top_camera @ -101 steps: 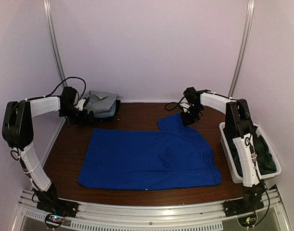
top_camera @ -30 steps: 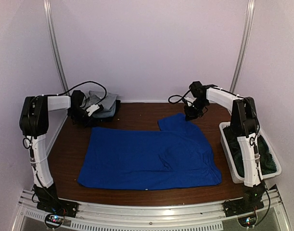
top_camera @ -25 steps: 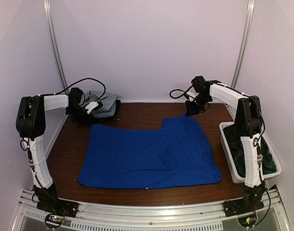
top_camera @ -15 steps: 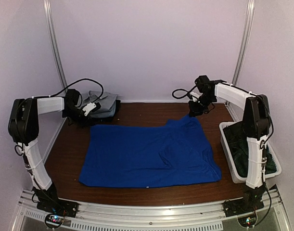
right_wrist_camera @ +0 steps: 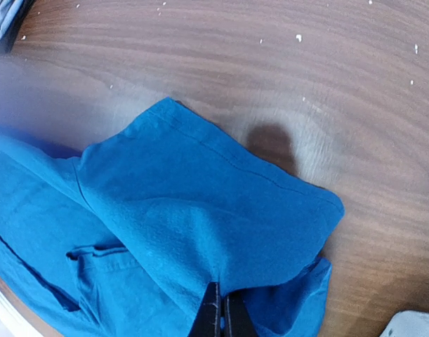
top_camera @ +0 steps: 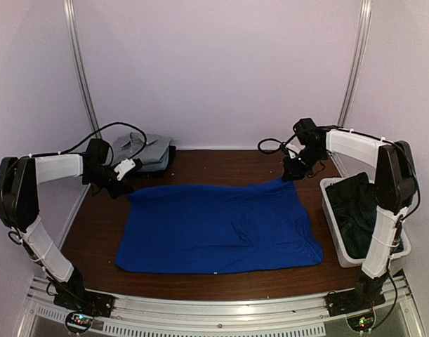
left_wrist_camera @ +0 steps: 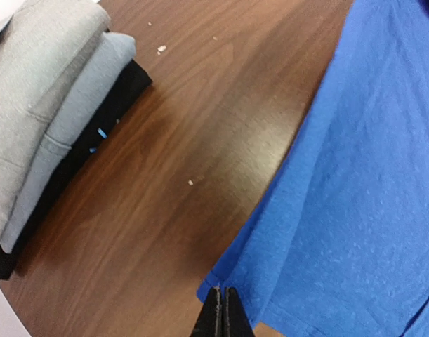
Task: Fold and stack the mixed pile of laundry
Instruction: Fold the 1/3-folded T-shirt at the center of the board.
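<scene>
Dark garment (top_camera: 356, 202) half-hidden in white bin (top_camera: 331, 223)

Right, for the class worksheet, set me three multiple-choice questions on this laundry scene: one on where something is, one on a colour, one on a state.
1. Where is the folded stack?
A. at the far left corner of the table
B. at the near right corner
C. in the middle

2. What colour is the spread garment?
A. grey
B. red
C. royal blue

3. How are the left gripper and the right gripper?
A. both wide open
B. both shut, each pinching a far corner of the spread garment
C. one open, one shut

Answers:
1 A, the stack lies by the back wall on the left.
2 C, all views show blue cloth.
3 B, each wrist view shows closed fingertips on the cloth's edge.
</scene>
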`<state>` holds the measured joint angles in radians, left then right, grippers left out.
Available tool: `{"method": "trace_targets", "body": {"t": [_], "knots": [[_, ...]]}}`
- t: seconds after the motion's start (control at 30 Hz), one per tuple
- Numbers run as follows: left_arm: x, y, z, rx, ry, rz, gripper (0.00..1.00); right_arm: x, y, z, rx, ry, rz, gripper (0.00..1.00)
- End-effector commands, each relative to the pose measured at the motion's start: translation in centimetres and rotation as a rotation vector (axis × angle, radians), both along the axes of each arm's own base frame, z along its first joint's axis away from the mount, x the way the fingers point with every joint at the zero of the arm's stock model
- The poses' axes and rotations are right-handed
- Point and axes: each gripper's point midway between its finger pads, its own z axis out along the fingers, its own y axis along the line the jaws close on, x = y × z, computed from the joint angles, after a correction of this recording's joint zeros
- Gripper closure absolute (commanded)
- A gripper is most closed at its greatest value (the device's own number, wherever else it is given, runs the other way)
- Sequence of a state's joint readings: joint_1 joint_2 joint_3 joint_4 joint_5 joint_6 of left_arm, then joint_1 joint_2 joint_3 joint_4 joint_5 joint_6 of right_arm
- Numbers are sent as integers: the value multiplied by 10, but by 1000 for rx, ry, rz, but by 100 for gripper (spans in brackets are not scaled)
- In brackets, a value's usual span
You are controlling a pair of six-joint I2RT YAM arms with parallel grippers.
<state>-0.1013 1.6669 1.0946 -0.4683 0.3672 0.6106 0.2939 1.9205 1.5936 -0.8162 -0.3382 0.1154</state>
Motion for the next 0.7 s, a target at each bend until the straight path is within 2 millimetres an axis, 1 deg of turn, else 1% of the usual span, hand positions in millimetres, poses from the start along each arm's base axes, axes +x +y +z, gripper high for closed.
{"method": "trace_targets", "body": {"t": [0.0,0.13,0.2,0.27,0.3,0.37,0.57,0.67], "knots": [[-8,2,8,35,-53,15,100,-19,6,13,30,-28,4,100],[-23,1,7,50,-41,21,100,-42,2,9,20,-15,-5,100],[-32,3,2,73,-31,25,100,-54,0,6,26,-8,-12,100],[-36,7,-2,102,-32,40,100,-66,1,2,35,-1,-12,100],[-38,8,-3,112,-33,42,100,-74,0,-5,35,15,-11,100],[-42,7,-5,115,-36,38,100,-84,2,-11,38,28,-11,100],[-46,6,-28,186,4,37,100,-104,7,-38,30,79,1,100],[-46,4,-38,197,33,42,100,-109,10,-48,21,97,5,100]]}}
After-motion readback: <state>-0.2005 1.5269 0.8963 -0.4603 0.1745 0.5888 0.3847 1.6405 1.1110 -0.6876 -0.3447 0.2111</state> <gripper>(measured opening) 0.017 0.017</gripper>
